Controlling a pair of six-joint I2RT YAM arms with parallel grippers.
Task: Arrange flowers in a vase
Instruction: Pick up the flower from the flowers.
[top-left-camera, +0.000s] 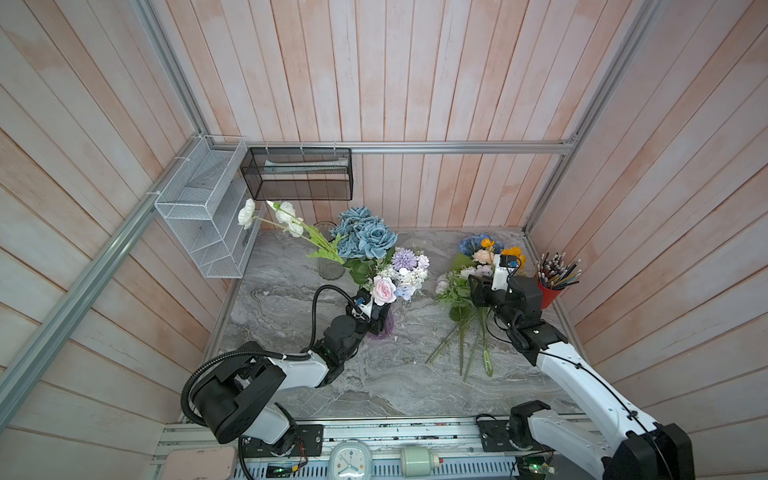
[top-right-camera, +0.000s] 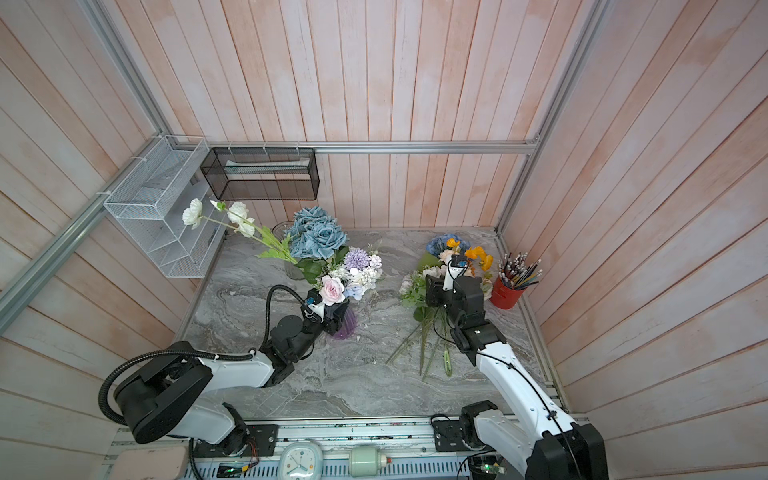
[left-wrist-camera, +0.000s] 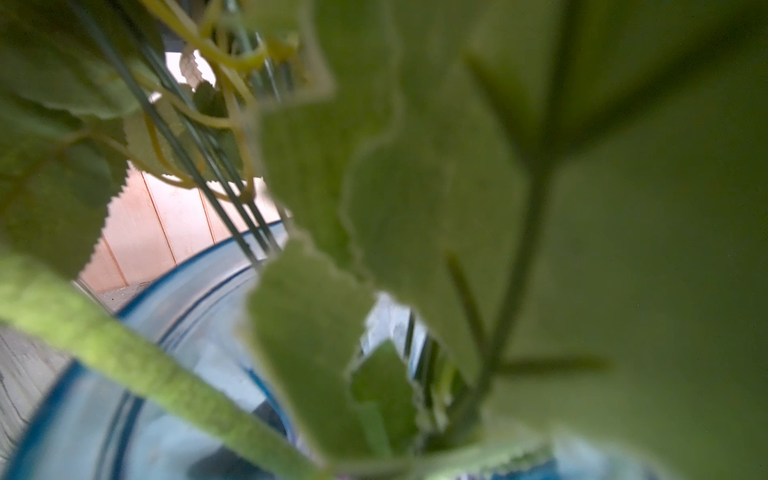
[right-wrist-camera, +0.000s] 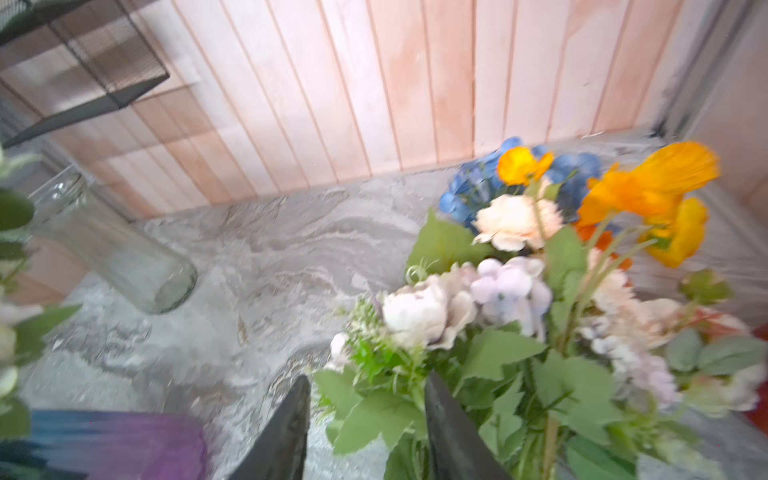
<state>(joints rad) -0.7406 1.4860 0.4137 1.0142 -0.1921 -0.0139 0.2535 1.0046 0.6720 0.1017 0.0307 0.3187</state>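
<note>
A purple-blue glass vase (top-left-camera: 388, 326) (top-right-camera: 351, 326) (right-wrist-camera: 124, 440) stands mid-table holding white flowers (top-left-camera: 286, 214), dusty-blue roses (top-left-camera: 365, 235), a lilac bloom (top-left-camera: 404, 258) and a pink rose (top-left-camera: 383, 289). My left gripper (top-left-camera: 380, 318) (top-right-camera: 337, 316) clasps the vase just under the blooms. Leaves hide its jaws in the left wrist view, where only the vase rim (left-wrist-camera: 183, 291) shows. Loose flowers lie to the right: blue hydrangea (right-wrist-camera: 469, 187), orange blooms (right-wrist-camera: 648, 187), a peach rose (right-wrist-camera: 515, 220) and a pale bunch (right-wrist-camera: 436, 311). My right gripper (right-wrist-camera: 368, 415) (top-left-camera: 478, 286) hovers open over that bunch, with leaves between its fingers.
An empty clear glass vase (top-left-camera: 330, 266) (right-wrist-camera: 112, 249) stands at the back left. A red cup of pencils (top-left-camera: 548, 291) sits by the right wall. White (top-left-camera: 203, 216) and black (top-left-camera: 299, 174) wire baskets hang on the walls. Loose stems (top-left-camera: 461, 345) trail toward the front.
</note>
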